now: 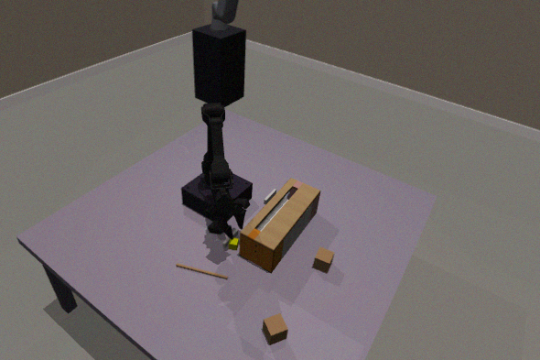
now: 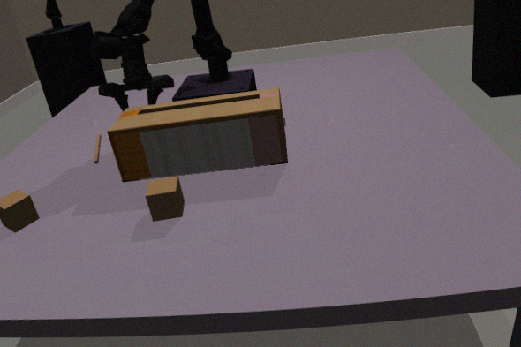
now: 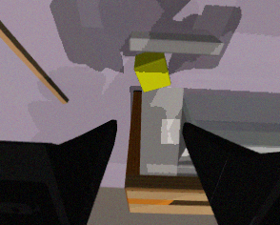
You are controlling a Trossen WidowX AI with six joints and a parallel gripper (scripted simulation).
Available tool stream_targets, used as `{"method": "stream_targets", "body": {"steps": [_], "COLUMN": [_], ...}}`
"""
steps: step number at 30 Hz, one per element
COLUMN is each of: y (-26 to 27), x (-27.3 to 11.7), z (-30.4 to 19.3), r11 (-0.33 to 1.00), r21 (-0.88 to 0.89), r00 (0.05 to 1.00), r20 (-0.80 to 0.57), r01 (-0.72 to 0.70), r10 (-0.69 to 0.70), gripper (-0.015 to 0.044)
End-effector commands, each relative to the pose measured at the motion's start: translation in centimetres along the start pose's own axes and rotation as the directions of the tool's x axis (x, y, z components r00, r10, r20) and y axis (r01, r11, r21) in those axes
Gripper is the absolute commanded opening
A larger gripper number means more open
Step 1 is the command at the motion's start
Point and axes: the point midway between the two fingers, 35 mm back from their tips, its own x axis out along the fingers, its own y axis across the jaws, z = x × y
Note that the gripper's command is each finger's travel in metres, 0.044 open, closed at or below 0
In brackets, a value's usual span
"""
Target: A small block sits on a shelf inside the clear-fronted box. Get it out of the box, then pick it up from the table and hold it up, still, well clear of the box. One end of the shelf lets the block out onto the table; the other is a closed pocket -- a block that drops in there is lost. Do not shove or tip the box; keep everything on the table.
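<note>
The gripper hung low at centre frame in the top view, jaws partly open and holding nothing. The yellow block lay on the table just below it, beside the orange-marked end of the box. A stick lay lower left.

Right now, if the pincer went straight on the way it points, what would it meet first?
Probably the yellow block on the table: in the wrist view it lies ahead between the open pincer's fingers, by the box's orange end. Depth is uncertain.
</note>
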Motion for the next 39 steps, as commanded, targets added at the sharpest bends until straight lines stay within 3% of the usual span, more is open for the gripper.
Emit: {"method": "stream_targets", "body": {"steps": [1, 39], "y": [-0.3, -0.4], "x": [1.6, 6.4], "z": [0.9, 3.0], "r11": [1.0, 1.0], "r21": [0.006, 0.006], "r00": [1.0, 1.0], "r20": [-0.003, -0.002], "r01": [0.002, 0.002], "r10": [-0.002, -0.002], "gripper": [0.0285, 0.0285]}}
